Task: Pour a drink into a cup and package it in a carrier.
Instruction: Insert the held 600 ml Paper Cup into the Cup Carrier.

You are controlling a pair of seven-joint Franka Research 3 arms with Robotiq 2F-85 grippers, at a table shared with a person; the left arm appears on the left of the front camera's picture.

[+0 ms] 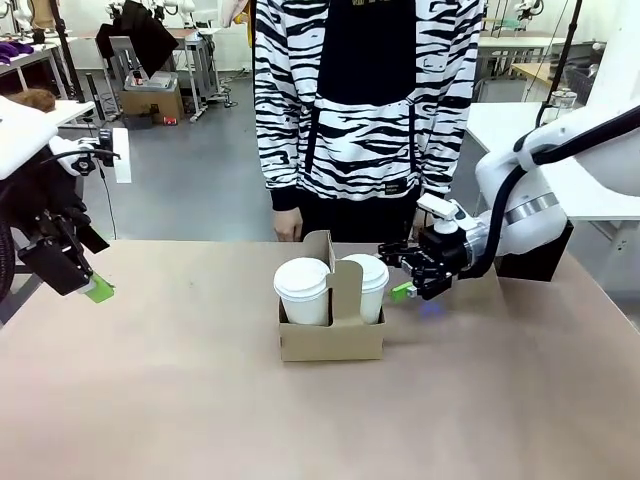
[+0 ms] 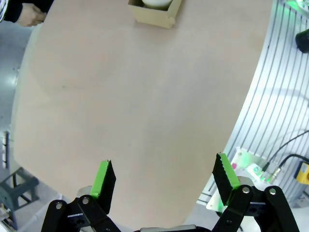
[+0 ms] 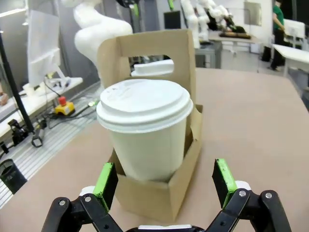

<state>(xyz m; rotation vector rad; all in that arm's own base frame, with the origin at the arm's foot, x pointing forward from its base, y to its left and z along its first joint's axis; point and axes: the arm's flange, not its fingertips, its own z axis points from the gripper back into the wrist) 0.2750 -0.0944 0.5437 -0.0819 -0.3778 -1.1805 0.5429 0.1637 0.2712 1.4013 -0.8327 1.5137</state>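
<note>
The brown cardboard carrier (image 1: 331, 340) stands mid-table with its handle tab upright. A white lidded cup (image 1: 302, 290) sits in its left slot and a second lidded cup (image 1: 367, 285) in its right slot. My right gripper (image 1: 395, 270) is open just right of that second cup, not touching it. In the right wrist view the cup (image 3: 145, 130) and carrier (image 3: 159, 193) stand close ahead of the open right gripper (image 3: 163, 176). My left gripper (image 1: 95, 285) hangs open over the table's left edge, far from the carrier (image 2: 154, 12); the left gripper (image 2: 164, 171) holds nothing. The drink cups are in view.
A person in a black-and-white striped hoodie (image 1: 360, 100) stands at the far side, one hand (image 1: 287, 225) near the table's far edge. The tan table (image 1: 200, 400) is bare around the carrier. A white side table (image 1: 590, 180) lies behind my right arm.
</note>
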